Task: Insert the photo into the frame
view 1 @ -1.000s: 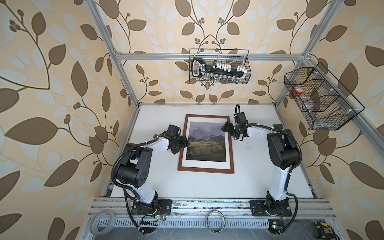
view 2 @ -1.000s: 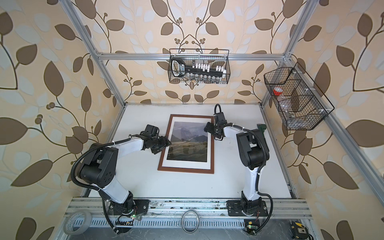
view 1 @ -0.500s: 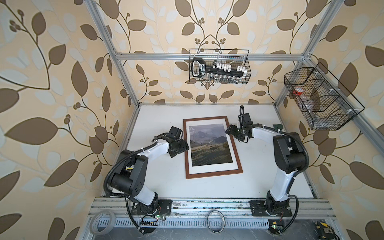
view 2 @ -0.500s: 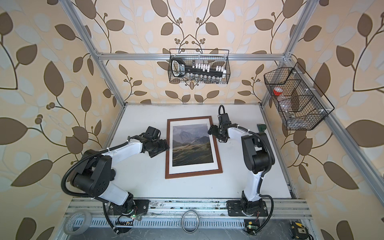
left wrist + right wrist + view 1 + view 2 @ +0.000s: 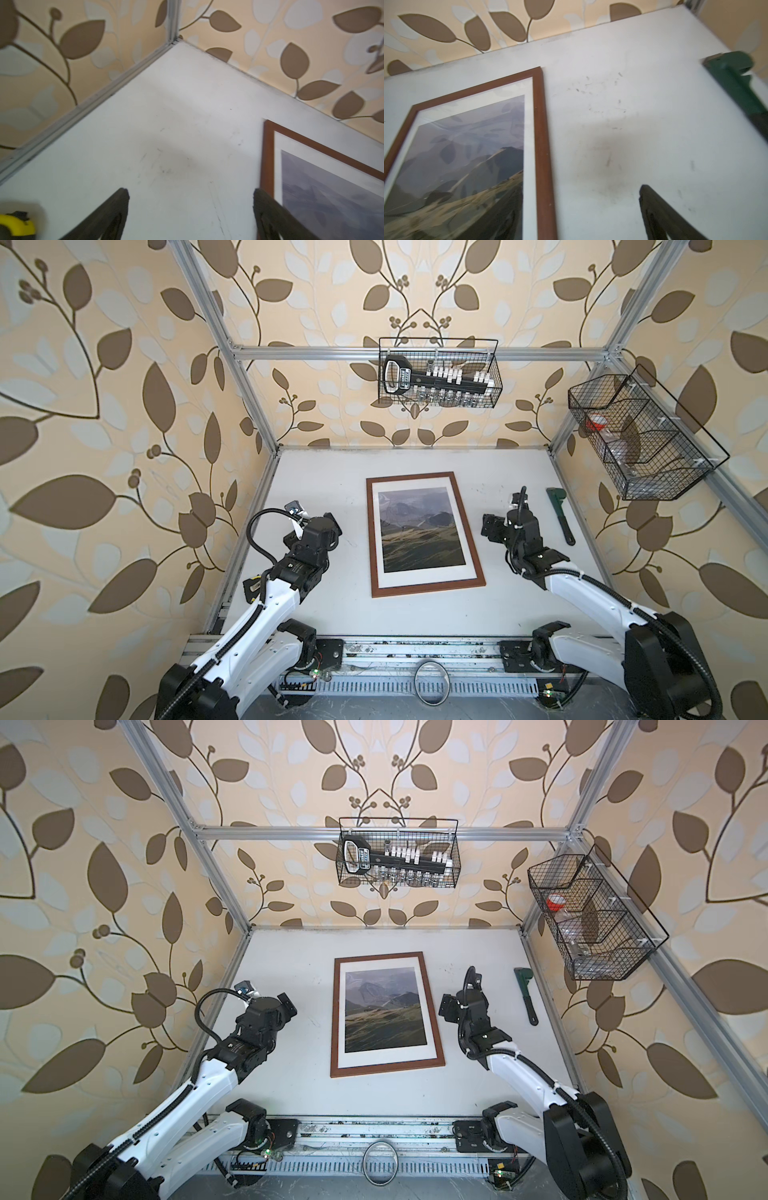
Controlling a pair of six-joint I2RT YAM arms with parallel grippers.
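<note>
Two tools: left tool (image 5: 190, 193) and right tool (image 5: 487, 527), both spread, empty, flanking the frame (image 5: 428, 591).
Print: photo (image 5: 419, 531) inside the frame, flat on the counter (image 5: 415, 622).
Extra: pipe wrench (image 5: 562, 518) beyond right tool from frame.

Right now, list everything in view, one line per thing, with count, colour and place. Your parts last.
frame: one, reddish-brown, flat mid-table
photo: one, grey-green mountains, inside the frame
wrench: one, green, on the table near its right edge
tape measure: one, yellow, on the table near its left edge
back basket: one, black wire, on the back wall
side basket: one, black wire, on the right wall
ring: one, grey, by the front rail
table: one, white
left end effector: one, black, open, left of the frame
right end effector: one, black, open, right of the frame
</note>
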